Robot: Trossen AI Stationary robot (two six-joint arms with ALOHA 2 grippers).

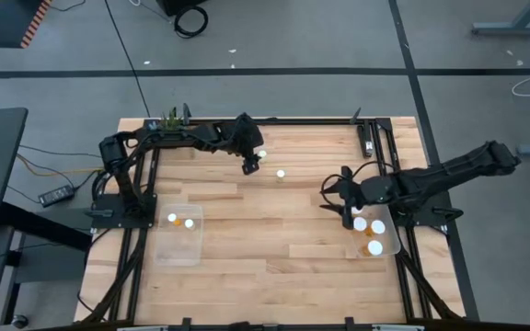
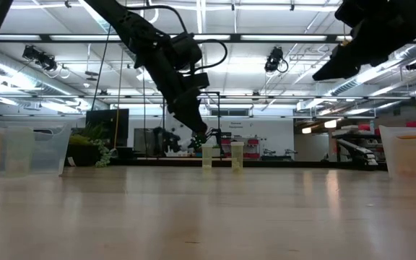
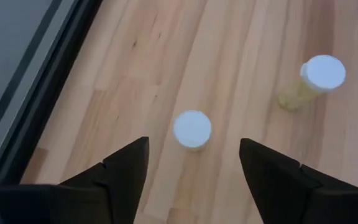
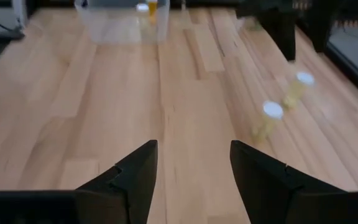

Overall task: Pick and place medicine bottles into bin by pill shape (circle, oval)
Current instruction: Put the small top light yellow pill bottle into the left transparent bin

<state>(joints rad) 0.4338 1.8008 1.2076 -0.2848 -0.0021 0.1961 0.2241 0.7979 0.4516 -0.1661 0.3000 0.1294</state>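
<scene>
Pale wooden planks form the surface [image 1: 274, 239], on which two small yellowish bottles with round white caps are left standing near the far edge [image 1: 261, 155] [image 1: 282, 173]. From above, the left pincer [image 1: 249, 166] is seen hovering just beside the nearer-left one; in its wrist view that bottle [image 3: 192, 129] is framed between spread, empty fingers. The high view shows the clear plastic bin at left [image 1: 178, 235] holding two bottles and the right bin [image 1: 376, 234] holding several, with the right pincer [image 1: 346, 213] released, empty, beside it.
</scene>
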